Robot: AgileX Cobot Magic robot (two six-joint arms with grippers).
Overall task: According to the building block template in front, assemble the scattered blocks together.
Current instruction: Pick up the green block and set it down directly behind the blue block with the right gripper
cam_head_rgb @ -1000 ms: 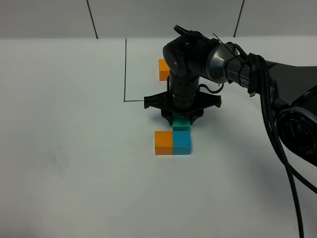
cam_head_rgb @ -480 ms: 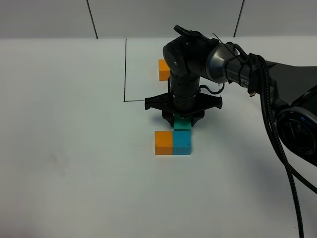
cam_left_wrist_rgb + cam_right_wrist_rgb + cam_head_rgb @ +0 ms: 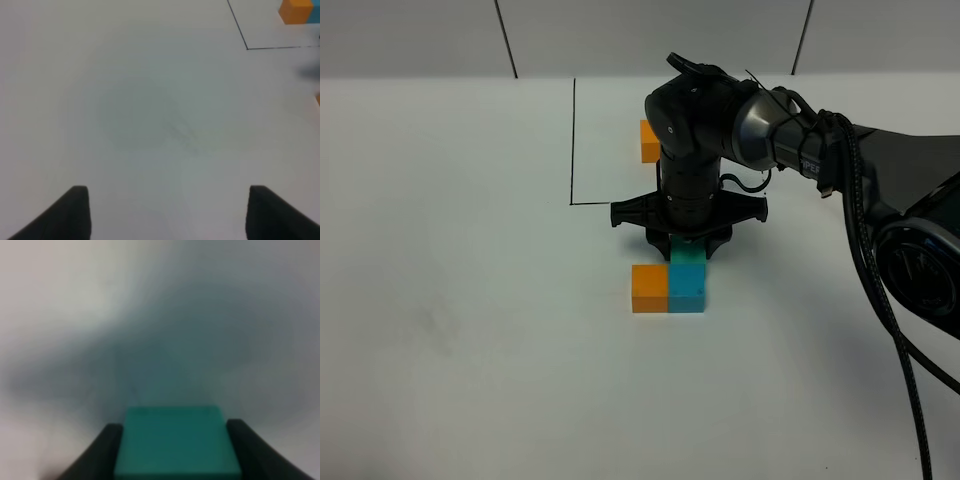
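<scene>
Currently the right pincer (image 3: pixel 687 243) is clenched on the teal-green cube (image 3: pixel 687 252), one finger on each side face as the right wrist view shows (image 3: pixel 176 442). Seen from the high camera, the cube sits at or just above the top of the sky-blue cube (image 3: pixel 687 285); whether the two faces are fully in contact cannot be told. The orange cube (image 3: pixel 649 287) touches the blue one on its left side, both resting on the white counter (image 3: pixel 470 350).

The building block template (image 3: pixel 651 140) lies farther back inside the thin black line (image 3: pixel 573 140); only its orange part shows, the rest is hidden behind the right arm (image 3: pixel 800 140).

The left pincer (image 3: pixel 165 212) hangs released over bare counter, well apart from the work, holding nothing.

Step in hand, by judgement: seating green on blue, the last joint of the assembly.

Notes for doing it well:
- Keep the green cube's edges square with the blue cube's edges before pressing; a twist would leave an overhang.
- Lower straight down, no sideways drift, since a push could slide the blue and orange pair apart.
- Release only when the cube is fully supported, then lift vertically so the fingers do not drag it off.
</scene>
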